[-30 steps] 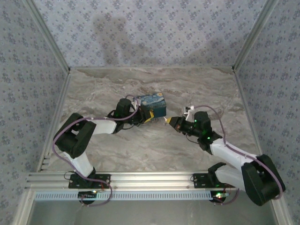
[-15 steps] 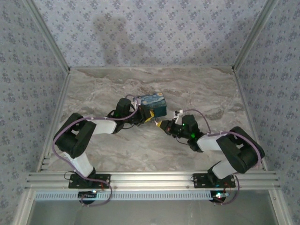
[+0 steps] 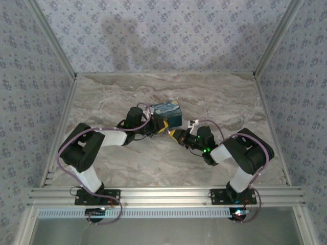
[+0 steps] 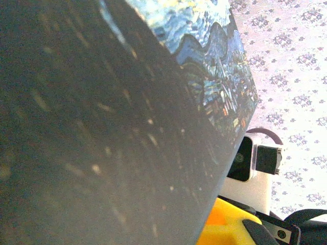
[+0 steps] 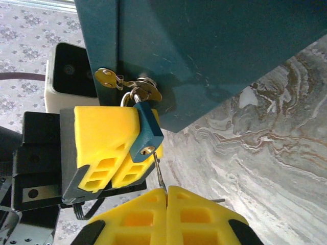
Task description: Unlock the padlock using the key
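As the right arm folds its elbow in and swings its wrist leftward over the counter (image 3: 153, 163), the right gripper (image 5: 167, 190) closes the gap to the painted box (image 3: 167, 113). It now sits just beneath the padlock (image 5: 145, 127), jaws pressed shut on the key (image 5: 159, 171), whose thin blade reaches the keyhole. The padlock hangs from the box's hasp (image 5: 135, 88), and the left gripper (image 3: 162, 128) appears almost closed on its blue body. With the 2 grippers nearly touching, the approach looks finished; full insertion and the turn remain.

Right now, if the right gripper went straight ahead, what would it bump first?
Most likely the padlock: the right gripper aims its key at the padlock's bottom end, with the painted box just behind.
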Robot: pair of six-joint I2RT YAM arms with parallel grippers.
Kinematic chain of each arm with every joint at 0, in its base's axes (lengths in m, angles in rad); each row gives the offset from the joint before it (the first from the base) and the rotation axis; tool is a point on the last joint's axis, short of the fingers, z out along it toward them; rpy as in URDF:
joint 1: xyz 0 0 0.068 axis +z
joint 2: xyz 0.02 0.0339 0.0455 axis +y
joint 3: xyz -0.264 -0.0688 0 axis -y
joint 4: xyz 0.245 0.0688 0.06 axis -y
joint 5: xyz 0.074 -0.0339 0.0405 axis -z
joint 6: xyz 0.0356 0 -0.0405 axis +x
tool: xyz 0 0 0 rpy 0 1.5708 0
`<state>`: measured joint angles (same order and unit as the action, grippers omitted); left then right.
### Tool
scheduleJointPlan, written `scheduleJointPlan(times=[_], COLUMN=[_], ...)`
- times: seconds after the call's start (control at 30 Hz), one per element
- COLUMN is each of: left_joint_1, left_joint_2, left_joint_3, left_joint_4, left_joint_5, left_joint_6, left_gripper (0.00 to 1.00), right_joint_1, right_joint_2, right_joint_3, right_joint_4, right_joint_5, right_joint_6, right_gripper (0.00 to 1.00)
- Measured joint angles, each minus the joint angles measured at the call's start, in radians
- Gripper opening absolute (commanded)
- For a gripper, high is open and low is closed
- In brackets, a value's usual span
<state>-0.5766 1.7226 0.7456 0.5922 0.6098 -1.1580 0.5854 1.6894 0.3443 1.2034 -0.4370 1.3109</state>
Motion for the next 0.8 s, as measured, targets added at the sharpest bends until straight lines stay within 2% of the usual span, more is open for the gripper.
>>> scheduleJointPlan(times=[0.8], left_joint_1=[0.000], left_joint_2=[0.000], left_joint_3=[0.000], left_joint_4=[0.039], left_joint_5=[0.003], left_joint_6=[-0.015], left_gripper=[0.02], right_joint_1=[0.000], right_joint_2=[0.002], right_joint_3=[-0.036], right_joint_4=[0.091], right_joint_5=[0.008], right_joint_6=[0.036], right_gripper=[0.00])
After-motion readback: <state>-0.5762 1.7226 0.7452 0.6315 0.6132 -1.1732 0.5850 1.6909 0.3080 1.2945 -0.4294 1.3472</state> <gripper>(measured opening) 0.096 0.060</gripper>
